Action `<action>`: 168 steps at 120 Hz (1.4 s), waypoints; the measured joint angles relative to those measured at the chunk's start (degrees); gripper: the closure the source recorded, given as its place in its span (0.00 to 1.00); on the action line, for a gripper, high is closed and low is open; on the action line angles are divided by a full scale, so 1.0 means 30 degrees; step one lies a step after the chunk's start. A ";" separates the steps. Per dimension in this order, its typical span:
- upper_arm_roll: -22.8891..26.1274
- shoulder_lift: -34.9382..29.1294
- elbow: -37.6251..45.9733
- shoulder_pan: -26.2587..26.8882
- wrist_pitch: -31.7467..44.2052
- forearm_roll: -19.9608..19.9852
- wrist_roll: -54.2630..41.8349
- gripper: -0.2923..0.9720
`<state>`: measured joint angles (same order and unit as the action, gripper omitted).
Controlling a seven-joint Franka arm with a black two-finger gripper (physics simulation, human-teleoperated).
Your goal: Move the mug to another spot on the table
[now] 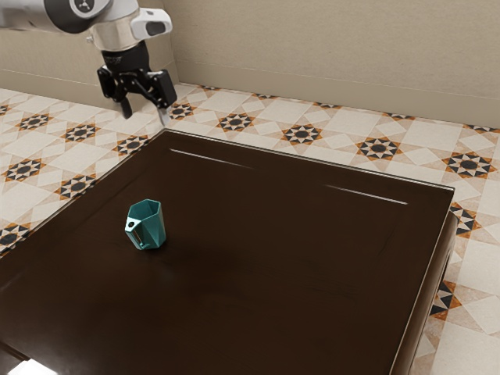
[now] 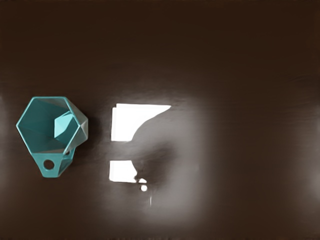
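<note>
"Exterior view, left first: claw?"

"Gripper point(image 1: 144, 107) hangs above the table's point(image 1: 312, 258) far left corner, fingers spread, nothing between them."

"Mug?"

"Teal faceted mug point(image 1: 146, 224) stands upright near the table's left edge, well apart from the gripper. Bare tabletop runs right of it."

"Wrist view?"

"Mug point(image 2: 50, 127) seen from above, mouth open; the handle point(image 2: 51, 163) is a small tab with a hole."

"Handling?"

"Probably rigid, light, a bit slick. I'd pinch two opposite flat facets from above or clamp one wall at the rim, and skip the handle."

White arm point(image 1: 117, 31) with a dark grey joint and blocky black jaws
</note>
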<state>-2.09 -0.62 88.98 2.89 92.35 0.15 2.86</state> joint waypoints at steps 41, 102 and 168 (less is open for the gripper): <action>0.0288 -0.4565 0.5772 -0.0285 0.0337 0.0147 0.0502 0.23; 0.0308 -0.2743 1.2370 -0.4493 0.7727 -0.0149 -0.3712 0.23; 0.0666 0.1436 1.2272 -0.5108 1.3386 -0.0119 -0.7575 0.23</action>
<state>-0.10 3.68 125.80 -12.43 132.51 -0.20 -19.87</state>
